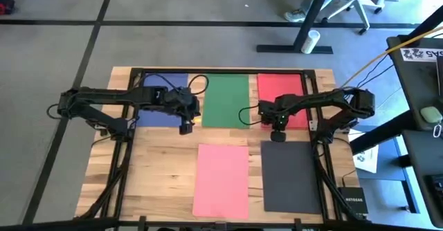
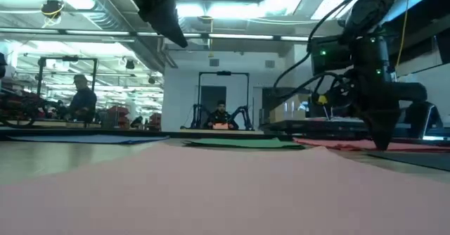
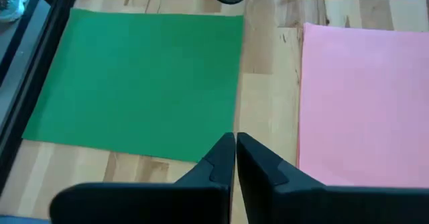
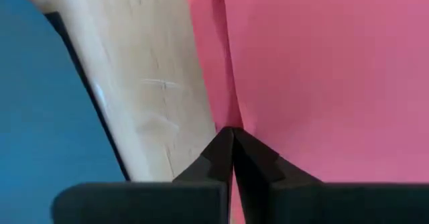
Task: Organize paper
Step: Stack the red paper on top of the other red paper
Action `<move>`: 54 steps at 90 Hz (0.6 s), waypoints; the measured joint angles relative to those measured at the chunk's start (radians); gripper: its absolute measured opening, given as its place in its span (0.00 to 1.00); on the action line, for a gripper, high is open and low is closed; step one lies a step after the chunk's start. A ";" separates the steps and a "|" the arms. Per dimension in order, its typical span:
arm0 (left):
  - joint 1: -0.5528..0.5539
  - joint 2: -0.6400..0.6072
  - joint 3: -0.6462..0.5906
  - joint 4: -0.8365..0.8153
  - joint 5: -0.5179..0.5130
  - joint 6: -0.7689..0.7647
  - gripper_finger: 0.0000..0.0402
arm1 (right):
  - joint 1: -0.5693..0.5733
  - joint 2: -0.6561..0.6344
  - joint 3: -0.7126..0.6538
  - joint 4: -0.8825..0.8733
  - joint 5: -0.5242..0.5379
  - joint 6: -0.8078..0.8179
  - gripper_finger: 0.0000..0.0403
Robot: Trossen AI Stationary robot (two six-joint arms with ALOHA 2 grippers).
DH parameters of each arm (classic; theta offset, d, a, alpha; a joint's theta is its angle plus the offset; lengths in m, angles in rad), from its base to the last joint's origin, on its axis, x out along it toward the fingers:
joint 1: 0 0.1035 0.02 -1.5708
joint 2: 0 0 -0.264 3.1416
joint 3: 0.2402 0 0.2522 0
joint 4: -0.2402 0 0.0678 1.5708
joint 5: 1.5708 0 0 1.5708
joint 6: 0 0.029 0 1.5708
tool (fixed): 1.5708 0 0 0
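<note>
The wooden worktop point(image 1: 159, 155) is carrying five sheets of paper in two rows. Along the far edge, a blue sheet point(image 1: 165, 106) is lying at the left, a green sheet point(image 1: 225, 99) in the middle and a red sheet point(image 1: 280, 96) at the right, each apart from its neighbour. Nearer the front, a salmon pink sheet point(image 1: 221, 179) is lying flat in the middle and a dark grey sheet point(image 1: 291, 176) just beside it on the right, with bare wood between them. The left end effector point(image 1: 185, 124) is hovering over the gap between the blue and green sheets near their front corners, its fingers pressed together and gripping nothing. The right end effector point(image 1: 277, 135) is sitting at the front edge of the red sheet, just beyond the dark grey one, its fingers closed with the tips point(image 4: 231, 140) meeting on the red sheet's edge.
</note>
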 joint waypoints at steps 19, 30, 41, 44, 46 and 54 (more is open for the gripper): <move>0.000 0.000 0.000 -0.001 0.000 0.000 0.00 | 0.000 0.000 0.000 -0.001 -0.036 0.012 0.00; 0.000 0.000 0.000 -0.001 0.000 0.000 0.00 | 0.001 0.000 0.003 -0.005 -0.046 0.018 0.00; 0.000 0.000 0.000 -0.001 0.000 0.000 0.00 | 0.001 0.000 0.026 -0.018 -0.071 0.033 0.00; 0.000 0.000 0.000 -0.001 0.000 0.000 0.00 | 0.001 0.000 0.035 -0.023 -0.076 0.033 0.00; 0.000 0.000 0.000 -0.001 0.000 0.000 0.00 | 0.001 0.000 0.041 -0.027 -0.078 0.034 0.00; 0.000 0.000 0.000 -0.002 0.000 0.000 0.00 | 0.008 -0.001 0.051 -0.026 -0.092 0.035 0.00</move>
